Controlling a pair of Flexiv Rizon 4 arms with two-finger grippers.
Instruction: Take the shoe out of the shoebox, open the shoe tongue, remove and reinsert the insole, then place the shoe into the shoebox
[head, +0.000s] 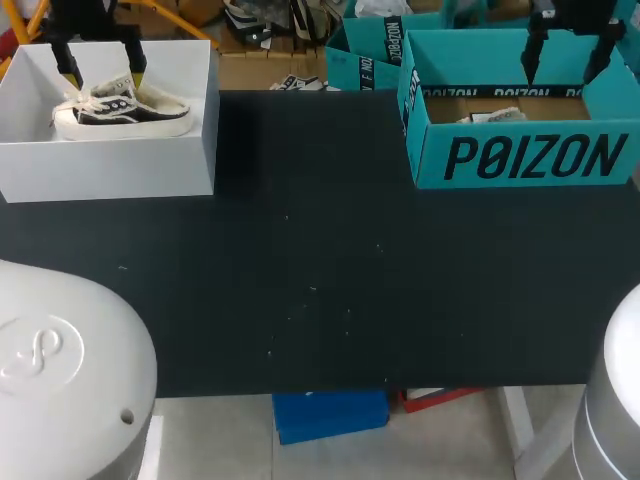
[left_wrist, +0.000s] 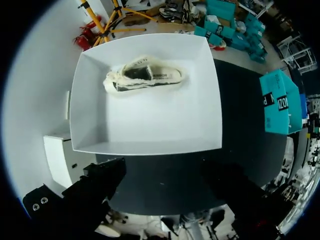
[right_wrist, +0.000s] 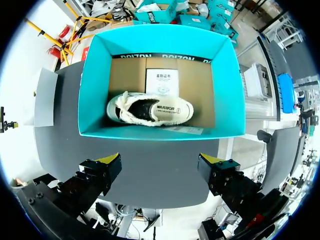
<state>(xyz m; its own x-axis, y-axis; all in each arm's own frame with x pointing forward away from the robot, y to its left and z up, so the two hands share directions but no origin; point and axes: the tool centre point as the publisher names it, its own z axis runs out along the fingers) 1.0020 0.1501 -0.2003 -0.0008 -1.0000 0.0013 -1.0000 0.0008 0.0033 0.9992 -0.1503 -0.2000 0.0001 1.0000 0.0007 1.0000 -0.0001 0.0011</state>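
Note:
A cream and black low sneaker (head: 122, 108) sits upright in the white box (head: 110, 165) at the table's far left. My left gripper (head: 100, 68) hangs above it, open and empty. From the left wrist, the sneaker (left_wrist: 145, 79) lies ahead of the gripper (left_wrist: 165, 172), near the far wall of the white box (left_wrist: 150, 130). A second cream sneaker (right_wrist: 150, 109) rests in the teal shoebox (right_wrist: 95, 90), far right on the table (head: 520, 158); only a bit of it (head: 492, 116) shows over the wall. My right gripper (right_wrist: 160, 162) is open above that box (head: 565, 55).
A white printed card (right_wrist: 161, 81) lies on the teal box's cardboard floor behind the sneaker. The black tabletop (head: 320, 270) spreads between and in front of the two boxes. My arms' grey bases fill the near corners (head: 60, 370).

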